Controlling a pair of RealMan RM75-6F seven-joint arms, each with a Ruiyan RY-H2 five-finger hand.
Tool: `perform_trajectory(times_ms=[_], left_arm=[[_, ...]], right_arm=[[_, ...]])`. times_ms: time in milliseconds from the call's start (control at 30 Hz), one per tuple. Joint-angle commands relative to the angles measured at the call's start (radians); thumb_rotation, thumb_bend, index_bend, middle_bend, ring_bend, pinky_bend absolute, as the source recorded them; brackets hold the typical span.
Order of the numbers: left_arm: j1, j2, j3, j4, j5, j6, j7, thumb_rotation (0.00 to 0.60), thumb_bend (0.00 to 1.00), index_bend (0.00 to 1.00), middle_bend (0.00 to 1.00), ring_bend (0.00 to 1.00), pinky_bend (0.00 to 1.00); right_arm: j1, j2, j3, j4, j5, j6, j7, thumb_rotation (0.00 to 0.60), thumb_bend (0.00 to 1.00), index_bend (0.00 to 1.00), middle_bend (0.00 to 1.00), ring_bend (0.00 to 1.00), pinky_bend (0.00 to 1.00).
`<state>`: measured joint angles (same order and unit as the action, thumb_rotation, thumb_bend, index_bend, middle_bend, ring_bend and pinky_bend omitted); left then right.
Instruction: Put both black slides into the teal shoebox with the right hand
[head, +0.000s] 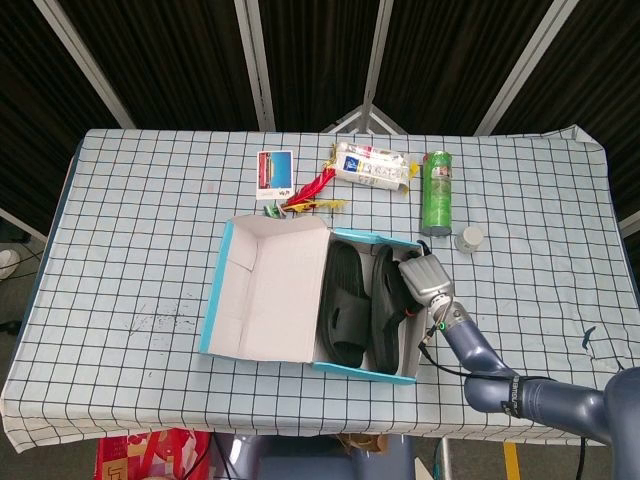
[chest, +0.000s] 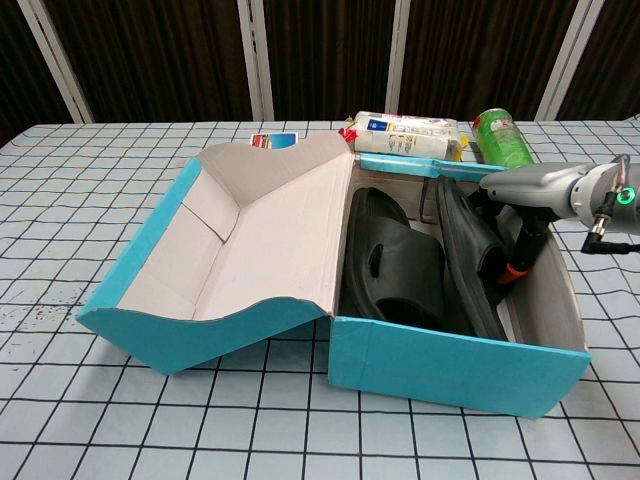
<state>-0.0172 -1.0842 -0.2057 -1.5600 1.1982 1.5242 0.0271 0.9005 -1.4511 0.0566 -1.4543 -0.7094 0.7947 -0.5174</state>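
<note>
Black rubbery slides sit lengthwise inside the teal shoebox (head: 365, 368), right hand (head: 424, 278) on one of them.
Both slides run along the box's long axis, front to back on the checked table (head: 140, 220): the left slide (chest: 395, 262) lies flat, sole down, strap up, while the right slide (chest: 470, 250) stands tilted on its edge clear of the box's right wall. The right hand's fingers (chest: 520, 255) curl over this tilted slide, gripping it inside the box. Pale cardboard lines the hinged lid (chest: 240, 240), which lies open to the left. Behind the box lie a green can (head: 437, 190), a snack packet (head: 372, 165) and a small card (head: 274, 172).
</note>
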Motion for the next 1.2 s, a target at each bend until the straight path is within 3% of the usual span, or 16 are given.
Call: perform_trajectory(times_ms=[33, 267, 433, 533, 833, 1200], left_arm=[[0.0, 0.0, -0.001, 0.001, -0.001, 0.0, -0.002, 0.6, 0.37, 0.1, 0.04, 0.0, 0.09], [-0.001, 0.0, 0.001, 0.001, 0.001, -0.003, -0.003, 0.6, 0.37, 0.1, 0.04, 0.0, 0.09], [0.0, 0.001, 0.001, 0.0, 0.003, 0.0, -0.005, 0.6, 0.37, 0.1, 0.04, 0.0, 0.09], [0.001, 0.001, 0.001, 0.0, 0.003, 0.001, -0.006, 0.6, 0.37, 0.1, 0.04, 0.0, 0.09], [0.002, 0.003, 0.0, 0.0, 0.002, 0.0, -0.012, 0.6, 0.37, 0.1, 0.04, 0.0, 0.09], [0.001, 0.003, 0.0, 0.002, 0.001, -0.003, -0.014, 0.6, 0.37, 0.1, 0.04, 0.0, 0.09]], right_arm=[[0.01, -0.003, 0.0, -0.013, 0.02, 0.018, -0.02, 0.6, 0.53, 0.6, 0.55, 0.19, 0.0], [0.013, 0.014, 0.007, -0.048, 0.046, 0.037, -0.032, 0.6, 0.52, 0.59, 0.55, 0.19, 0.0], [0.024, 0.033, 0.002, -0.079, 0.082, 0.039, -0.055, 0.6, 0.25, 0.39, 0.43, 0.14, 0.0], [0.033, 0.041, 0.004, -0.097, 0.111, 0.041, -0.067, 0.6, 0.17, 0.32, 0.35, 0.11, 0.0], [0.043, 0.049, 0.02, -0.127, 0.137, 0.062, -0.062, 0.6, 0.09, 0.14, 0.18, 0.07, 0.0], [0.092, 0.1, -0.005, -0.175, 0.222, 0.023, -0.119, 0.6, 0.04, 0.02, 0.08, 0.01, 0.0]])
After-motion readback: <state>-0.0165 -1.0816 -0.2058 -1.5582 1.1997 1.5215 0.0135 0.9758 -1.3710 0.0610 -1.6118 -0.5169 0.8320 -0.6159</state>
